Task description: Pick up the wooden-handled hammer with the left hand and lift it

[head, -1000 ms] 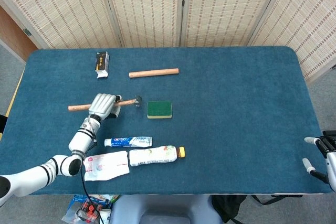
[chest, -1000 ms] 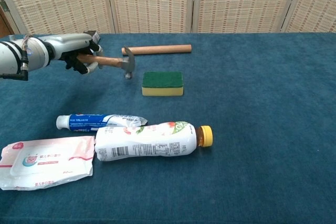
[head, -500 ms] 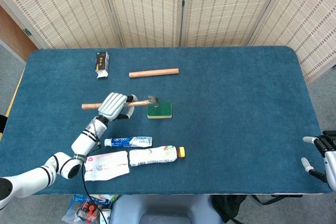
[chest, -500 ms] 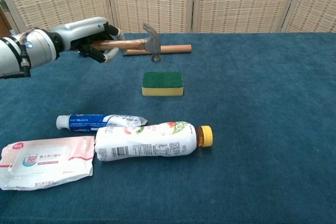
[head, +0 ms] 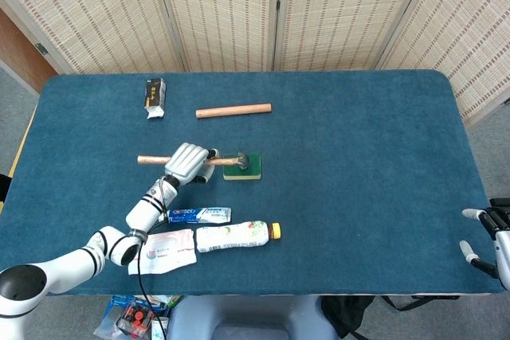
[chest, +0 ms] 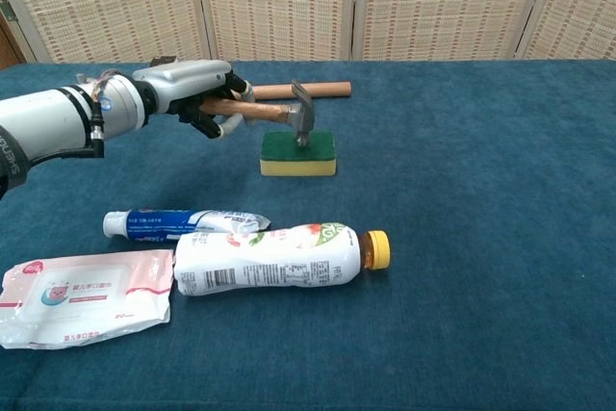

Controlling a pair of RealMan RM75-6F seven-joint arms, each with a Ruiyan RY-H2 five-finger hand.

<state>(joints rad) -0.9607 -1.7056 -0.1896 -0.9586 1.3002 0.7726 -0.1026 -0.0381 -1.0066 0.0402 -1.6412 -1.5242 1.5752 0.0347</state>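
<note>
Since a moment ago my left hand (head: 188, 163) has carried the wooden-handled hammer (chest: 272, 114) rightward, so its metal head now hangs over the green sponge (chest: 298, 153) instead of short of it. My fingers (chest: 218, 122) are wrapped around the handle, holding it roughly level above the blue table (head: 358, 157). The wooden dowel (head: 233, 111) lies just behind, the toothpaste tube (head: 195, 215), bottle (head: 235, 236) and wipes pack (head: 162, 251) nearer the front edge. To the right the cloth is open right up to the far side. My right hand (head: 488, 236) sits off the table's right edge, fingers apart, holding nothing.
</note>
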